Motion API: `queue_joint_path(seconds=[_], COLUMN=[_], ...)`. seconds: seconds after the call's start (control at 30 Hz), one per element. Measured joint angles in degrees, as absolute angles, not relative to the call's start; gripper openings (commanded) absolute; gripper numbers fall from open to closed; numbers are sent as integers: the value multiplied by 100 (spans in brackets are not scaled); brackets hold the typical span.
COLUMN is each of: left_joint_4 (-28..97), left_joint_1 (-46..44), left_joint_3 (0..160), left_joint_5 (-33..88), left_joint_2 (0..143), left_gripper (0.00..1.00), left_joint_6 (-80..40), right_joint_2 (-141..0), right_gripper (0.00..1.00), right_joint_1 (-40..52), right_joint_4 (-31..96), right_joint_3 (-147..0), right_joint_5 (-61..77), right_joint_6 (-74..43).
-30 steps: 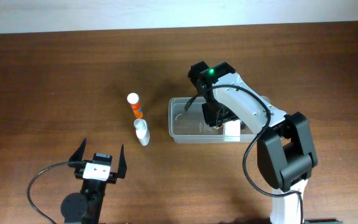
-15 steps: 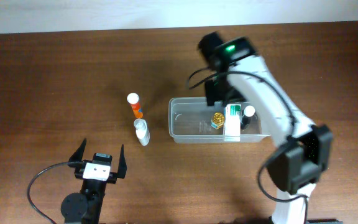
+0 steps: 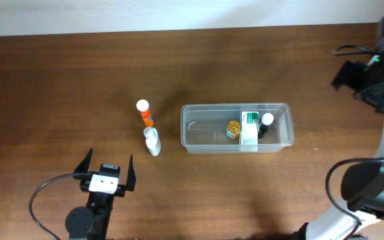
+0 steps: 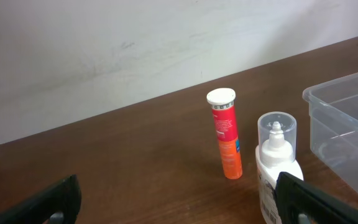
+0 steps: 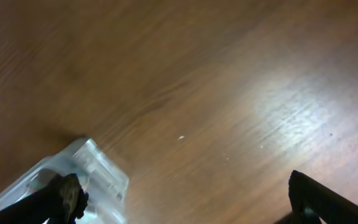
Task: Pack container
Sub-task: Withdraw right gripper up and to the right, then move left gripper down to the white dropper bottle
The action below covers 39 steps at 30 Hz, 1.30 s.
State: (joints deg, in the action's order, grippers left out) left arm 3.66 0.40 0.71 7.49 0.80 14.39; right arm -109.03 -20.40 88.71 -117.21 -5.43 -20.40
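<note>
Container of clear, see-through plastic sat mid-counter: a long rectangular tub with rounded corners and a raised rim, open on top. One end was bare. At the other end a gold-capped jar, a white-and-green box and a dark, white-capped bottle stood close together. Near the bare end, outside, an orange tube and a white bottle stood upright. The left claw gaped wide and empty, well apart from the tub. The right claw was spread wide too, holding nothing. Its blurred view caught what was probably the tub's corner.
</note>
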Motion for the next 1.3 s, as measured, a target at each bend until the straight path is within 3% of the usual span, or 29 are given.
queue_joint_path(seconds=[0.6,0.83,1.1,1.3], left_joint_4=[346,-869,998,1179], left_joint_1=[40,40,40,40], left_joint_3=[69,123,2338,3544], left_joint_5=[744,1507,2064,2685], left_joint_2=[80,75,1278,2156], left_gripper=[99,99,99,99], left_joint_6=[1439,1365,947,880], right_joint_2=[-10997,-11000,-11000,-11000], right_gripper=[98,98,98,99], right_joint_1=[-2397,-2397,-2397,-2397], right_joint_4=[8650,8650,8650,8648], right_joint_3=[-11419,-11419,-11419,-11417], right_joint_5=[-132,-91,-51,-49], right_joint_6=[-2058,-2056,-2056,-2056])
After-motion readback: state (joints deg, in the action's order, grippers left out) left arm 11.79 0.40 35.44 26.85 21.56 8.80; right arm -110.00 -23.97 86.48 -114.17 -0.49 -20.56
